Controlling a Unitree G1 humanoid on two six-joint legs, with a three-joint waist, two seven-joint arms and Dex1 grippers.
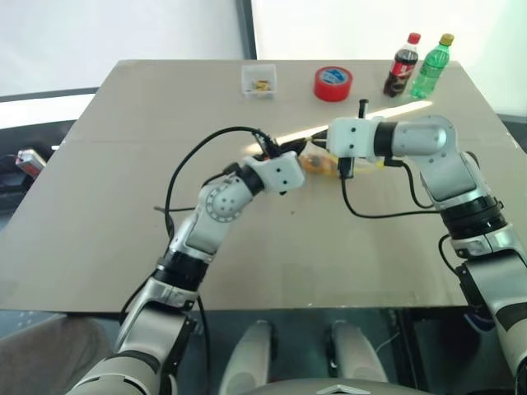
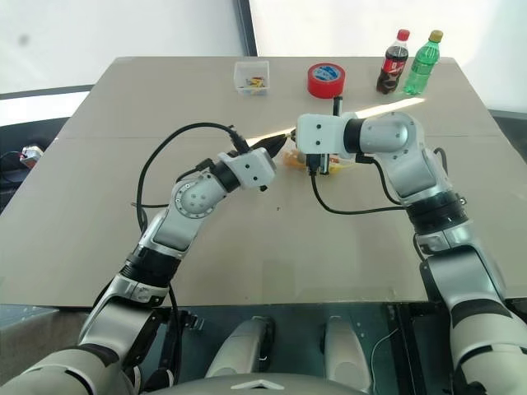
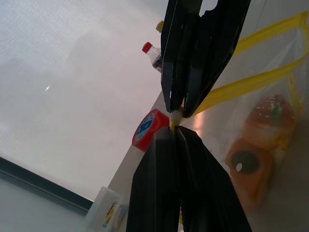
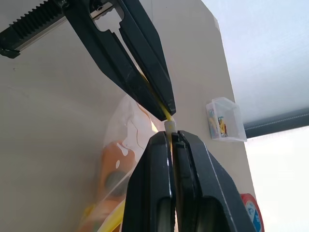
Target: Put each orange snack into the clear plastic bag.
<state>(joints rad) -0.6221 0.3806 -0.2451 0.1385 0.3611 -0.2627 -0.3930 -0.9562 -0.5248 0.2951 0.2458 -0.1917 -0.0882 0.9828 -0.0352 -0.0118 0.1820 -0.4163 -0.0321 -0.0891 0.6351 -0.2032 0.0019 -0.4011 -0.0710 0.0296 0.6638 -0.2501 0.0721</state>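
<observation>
The clear plastic bag (image 1: 319, 163) is held just above the middle of the table, between my two grippers. Its yellow zip strip (image 3: 251, 83) runs along the upper edge. Two orange snacks (image 3: 268, 115) (image 3: 247, 165) lie inside the bag, seen through the plastic; one snack (image 4: 114, 170) shows in the right wrist view too. My left gripper (image 3: 174, 130) is shut on the end of the zip strip. My right gripper (image 4: 170, 134) is shut on the same end, its tips almost touching the left gripper's tips from the opposite side.
Along the table's far edge stand a small clear box (image 1: 258, 81), a red tape roll (image 1: 333, 83), a cola bottle (image 1: 402, 64) and a green bottle (image 1: 432, 66). Black cables loop off both wrists over the tan table (image 1: 115, 181).
</observation>
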